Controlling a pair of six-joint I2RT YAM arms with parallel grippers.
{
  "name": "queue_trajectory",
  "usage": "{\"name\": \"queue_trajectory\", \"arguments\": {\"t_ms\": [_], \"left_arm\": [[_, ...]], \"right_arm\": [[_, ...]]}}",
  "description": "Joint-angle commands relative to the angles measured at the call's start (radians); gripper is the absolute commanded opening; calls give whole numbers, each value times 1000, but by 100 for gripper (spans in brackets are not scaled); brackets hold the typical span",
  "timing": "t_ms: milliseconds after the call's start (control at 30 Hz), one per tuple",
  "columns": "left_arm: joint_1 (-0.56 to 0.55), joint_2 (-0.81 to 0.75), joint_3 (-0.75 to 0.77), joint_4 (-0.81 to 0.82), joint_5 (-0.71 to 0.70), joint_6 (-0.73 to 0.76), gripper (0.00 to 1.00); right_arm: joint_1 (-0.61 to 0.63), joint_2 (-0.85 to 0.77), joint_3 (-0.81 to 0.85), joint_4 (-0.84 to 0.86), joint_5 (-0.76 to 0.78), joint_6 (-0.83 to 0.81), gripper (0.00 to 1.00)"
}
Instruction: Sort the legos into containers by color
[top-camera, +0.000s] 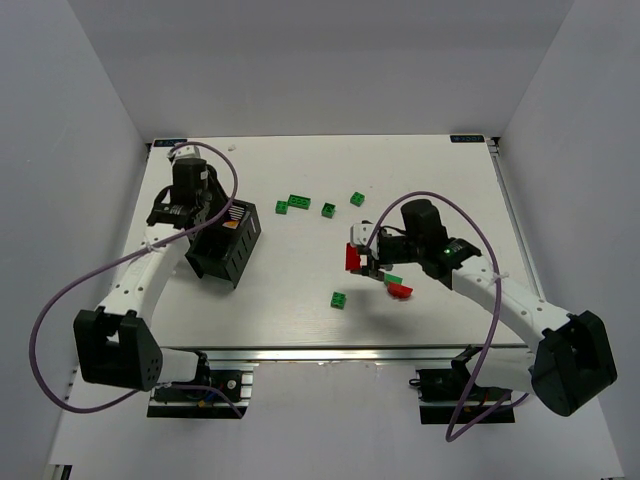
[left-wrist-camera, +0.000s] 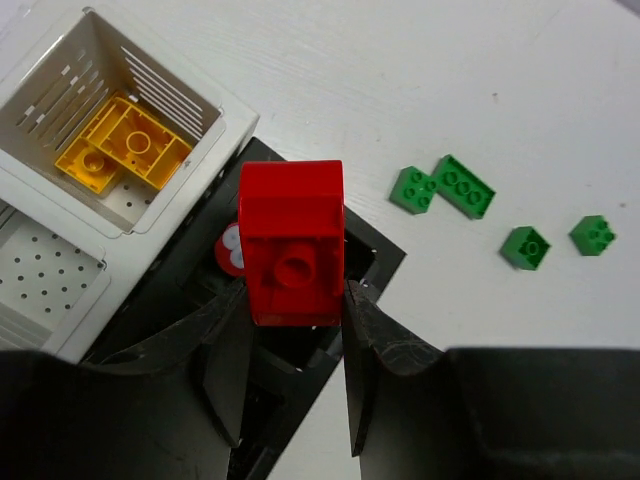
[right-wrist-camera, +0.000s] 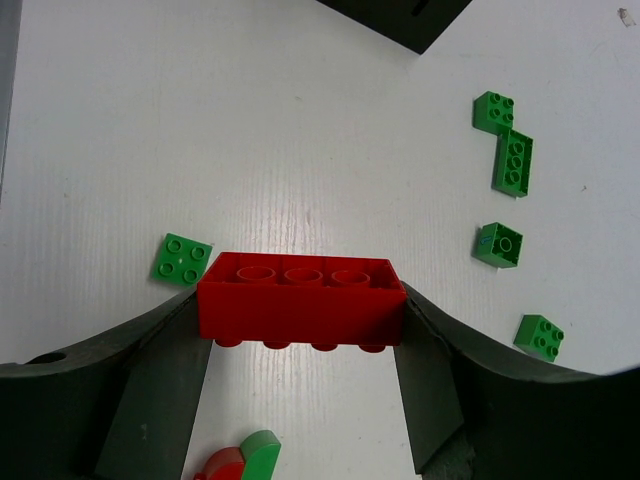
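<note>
The left gripper (left-wrist-camera: 295, 295) hangs directly over the black bin (left-wrist-camera: 378, 258), its jaws clamped on the sides of a red brick (left-wrist-camera: 292, 235). Inside the black bin, just beside that brick, a red-and-white piece (left-wrist-camera: 230, 250) is partly visible. A white bin (left-wrist-camera: 180, 95) holding yellow bricks (left-wrist-camera: 125, 150) is butted against one side of the black bin. A second white bin (left-wrist-camera: 45, 270) with a perforated floor stands against the same side. On the table (top-camera: 300, 300), to the right of the black bin in the top view, four green bricks (top-camera: 299, 202) lie in a loose row. The two nearest the black bin touch corner to corner, and the other two sit apart and farther off. A lone green brick (top-camera: 338, 300) rests farther right of the black bin and closer to the arm bases. The right gripper (top-camera: 365, 260) is well to the right of the black bin, its jaws clamped on the two short ends of a long red brick (right-wrist-camera: 300, 298), with a row of studs showing along the brick's lower edge in the wrist view. That brick is clear of the table. A small red-and-green piece (top-camera: 400, 290) lies on the table just beside the right gripper, on the side away from the black bin.
</note>
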Motion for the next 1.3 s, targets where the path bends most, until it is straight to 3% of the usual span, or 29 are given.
{"name": "queue_trajectory", "arguments": {"t_ms": [0, 367, 700, 800, 867, 967, 1267], "left_arm": [[13, 23, 17, 35, -30, 39, 0], [16, 81, -10, 78, 9, 38, 0], [16, 70, -61, 87, 40, 18, 14], [16, 64, -66, 83, 38, 18, 25], [16, 61, -66, 80, 35, 16, 42], [16, 51, -63, 75, 29, 14, 55], [18, 9, -53, 63, 40, 14, 61]], "right_arm": [[0, -37, -16, 36, -10, 7, 0], [-9, -40, -24, 48, -13, 12, 0], [-11, -29, -15, 48, -13, 18, 0], [-11, -24, -12, 46, -13, 21, 0], [-11, -20, -8, 46, -13, 24, 0], [-11, -12, -1, 46, -18, 30, 0], [-8, 12, 27, 50, -39, 65, 0]]}}
